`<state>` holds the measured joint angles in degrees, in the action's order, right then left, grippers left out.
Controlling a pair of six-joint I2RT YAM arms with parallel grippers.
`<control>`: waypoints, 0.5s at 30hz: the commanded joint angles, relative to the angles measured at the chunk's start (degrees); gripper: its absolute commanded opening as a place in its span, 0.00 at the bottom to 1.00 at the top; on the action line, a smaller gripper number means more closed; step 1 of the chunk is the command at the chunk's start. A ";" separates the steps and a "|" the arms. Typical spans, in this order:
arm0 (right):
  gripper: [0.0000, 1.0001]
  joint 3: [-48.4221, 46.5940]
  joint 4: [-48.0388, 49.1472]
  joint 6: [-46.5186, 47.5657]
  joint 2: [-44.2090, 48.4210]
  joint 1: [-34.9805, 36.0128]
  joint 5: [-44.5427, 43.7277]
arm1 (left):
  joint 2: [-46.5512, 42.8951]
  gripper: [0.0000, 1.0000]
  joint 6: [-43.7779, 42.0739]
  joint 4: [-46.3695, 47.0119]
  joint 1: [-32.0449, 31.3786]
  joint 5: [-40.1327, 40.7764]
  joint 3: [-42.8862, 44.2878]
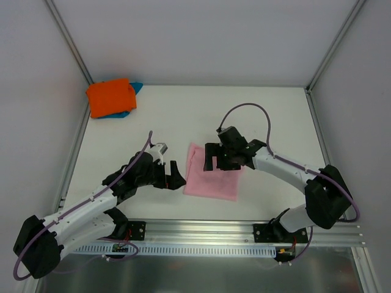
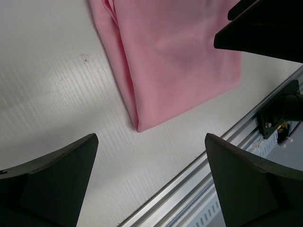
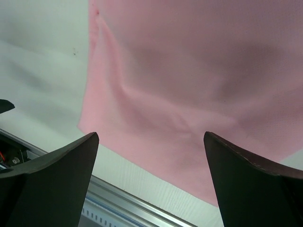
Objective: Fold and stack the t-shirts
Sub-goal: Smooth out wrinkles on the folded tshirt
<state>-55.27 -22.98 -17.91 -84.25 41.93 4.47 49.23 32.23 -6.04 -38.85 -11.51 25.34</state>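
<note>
Overhead view w/ two wrist close-ups. A pink t-shirt [image 1: 211, 174], folded into a rough rectangle, is lying flat on the white table [image 1: 183, 116] near the front edge, btwn the 2 arms. The left gripper [image 1: 176, 178] is hovering just beside the shirt's left edge, jaws spread wide, gripping nothing. The right gripper [image 1: 214, 161] is hanging over the shirt's far portion, jaws also spread, nothing btwn them; it is not touching the cloth. In the far-left corner an orange t-shirt [image 1: 110, 96] is sitting folded on top of a teal t-shirt [image 1: 135, 87], well apart from the pink one.

Handling, as a guess: the cloth is looking thin, light and limp, so it is likely to sag and unfold if lifted by one layer. The left wrist view is showing a thick doubled edge along the shirt's side. That is prob. the best place to pinch, catching all layers, w/ the other gripper taking the opposite edge.
</note>
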 commanded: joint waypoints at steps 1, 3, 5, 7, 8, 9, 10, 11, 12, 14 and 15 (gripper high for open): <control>1.00 -2.47 -1.18 0.24 3.21 0.96 -2.71 | -2.90 0.99 2.57 4.37 0.97 -2.38 -0.99; 0.99 -2.92 -2.33 0.51 5.40 2.18 -4.12 | -4.49 0.99 3.28 4.03 1.41 -1.68 -1.52; 0.99 -3.09 -2.77 0.33 7.42 2.89 -6.21 | -7.46 0.99 5.73 2.89 1.67 1.30 -2.31; 1.00 -2.83 -2.42 0.16 11.01 4.12 -6.75 | -10.80 0.99 7.31 2.00 2.02 2.45 -3.63; 0.99 -2.05 -1.46 0.16 13.64 4.91 -6.84 | -11.78 0.99 7.06 1.65 2.20 2.45 -4.16; 1.00 -1.43 -0.49 0.33 14.98 5.26 -6.67 | -12.40 0.99 6.89 1.21 2.20 2.28 -4.16; 0.99 1.01 2.74 0.25 16.38 5.53 -5.97 | -13.02 0.99 6.62 0.86 2.20 1.84 -4.07; 0.99 2.60 5.20 -0.10 17.61 5.53 -5.09 | -13.20 0.99 6.10 0.51 2.20 1.75 -3.90; 0.99 4.01 6.97 -0.28 18.67 5.53 -5.17 | -12.85 0.99 5.31 -0.54 2.20 1.66 -3.46; 0.99 5.08 8.22 0.07 19.12 5.53 -5.26 | -12.32 0.99 4.16 -1.34 2.20 1.75 -2.93; 1.00 4.64 7.26 0.42 18.25 5.62 -5.61 | -12.06 0.99 3.29 -1.95 2.20 1.84 -2.32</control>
<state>-51.64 -18.87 -17.76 -65.19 47.29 0.27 36.73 36.91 -6.28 -37.04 -10.02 21.78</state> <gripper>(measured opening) 0.993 0.987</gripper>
